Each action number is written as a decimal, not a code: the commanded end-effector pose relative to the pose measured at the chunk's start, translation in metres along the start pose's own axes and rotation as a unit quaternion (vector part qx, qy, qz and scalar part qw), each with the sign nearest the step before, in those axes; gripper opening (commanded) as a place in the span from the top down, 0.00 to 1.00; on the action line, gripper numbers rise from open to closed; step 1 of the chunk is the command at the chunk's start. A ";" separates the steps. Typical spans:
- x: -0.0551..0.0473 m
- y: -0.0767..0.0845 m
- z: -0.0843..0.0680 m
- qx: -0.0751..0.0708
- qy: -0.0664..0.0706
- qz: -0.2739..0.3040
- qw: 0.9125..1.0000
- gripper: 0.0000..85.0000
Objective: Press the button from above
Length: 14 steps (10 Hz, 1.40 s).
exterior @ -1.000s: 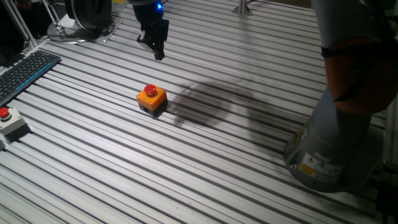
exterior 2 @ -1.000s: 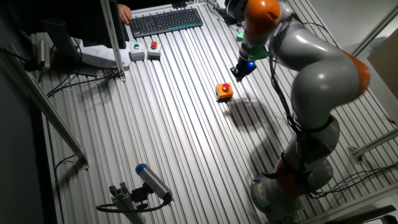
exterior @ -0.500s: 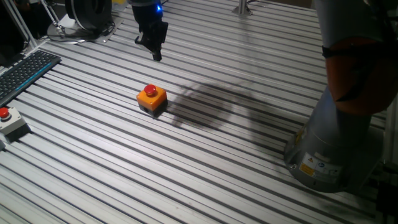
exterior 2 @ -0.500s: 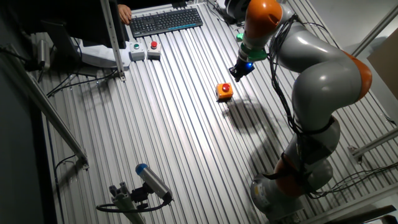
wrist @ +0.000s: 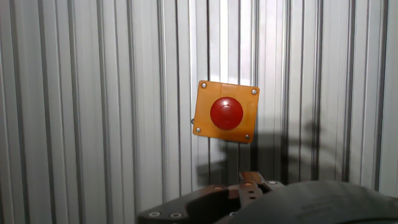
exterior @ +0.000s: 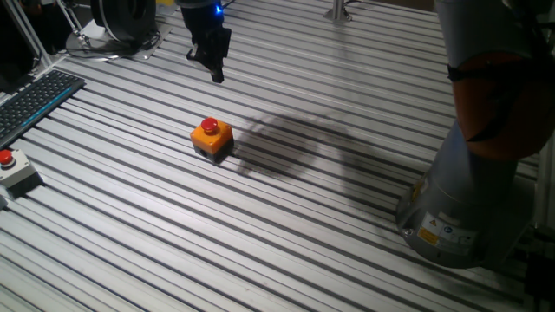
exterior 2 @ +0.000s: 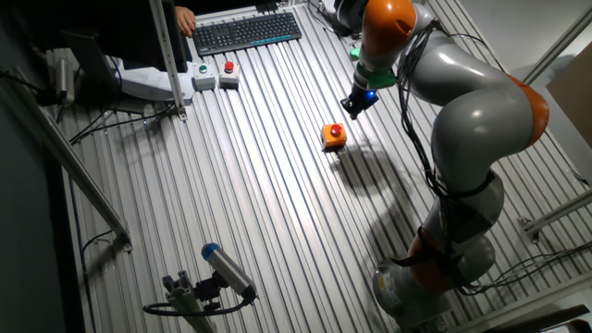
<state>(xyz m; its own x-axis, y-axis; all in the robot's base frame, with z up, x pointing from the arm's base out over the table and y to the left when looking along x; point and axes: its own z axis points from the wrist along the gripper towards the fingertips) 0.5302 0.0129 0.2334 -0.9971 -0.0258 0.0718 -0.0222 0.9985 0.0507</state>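
The button [exterior: 209, 126] is a small red cap on an orange box with a dark base, standing on the slatted metal table [exterior: 312, 225]. It also shows in the other fixed view [exterior 2: 333, 134] and, from above, in the hand view [wrist: 226, 112]. My gripper [exterior: 217, 76] hangs in the air well above the button, pointing down; it is also in the other fixed view [exterior 2: 350, 113]. In the hand view the button lies ahead of the fingertips [wrist: 250, 179], which sit together with no gap. It holds nothing.
A grey-white box with a red button [exterior: 7, 158] sits at the left edge, beside a keyboard [exterior: 35, 100]. My arm's base [exterior: 460, 208] stands at the right. A blue-tipped tool [exterior 2: 222, 268] lies at the table's near end in the other fixed view.
My gripper has hardly moved in the fixed view. The button has not moved.
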 end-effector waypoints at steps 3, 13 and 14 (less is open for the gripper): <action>-0.006 0.006 -0.002 -0.011 0.007 0.006 1.000 1.00; -0.029 0.009 0.057 0.000 0.024 0.001 1.000 1.00; -0.029 0.009 0.061 0.000 0.024 -0.001 1.000 1.00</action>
<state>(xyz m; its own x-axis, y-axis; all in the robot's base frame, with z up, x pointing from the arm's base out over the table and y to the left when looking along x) 0.5548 0.0255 0.1710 -0.9925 -0.0291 0.1188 -0.0231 0.9984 0.0517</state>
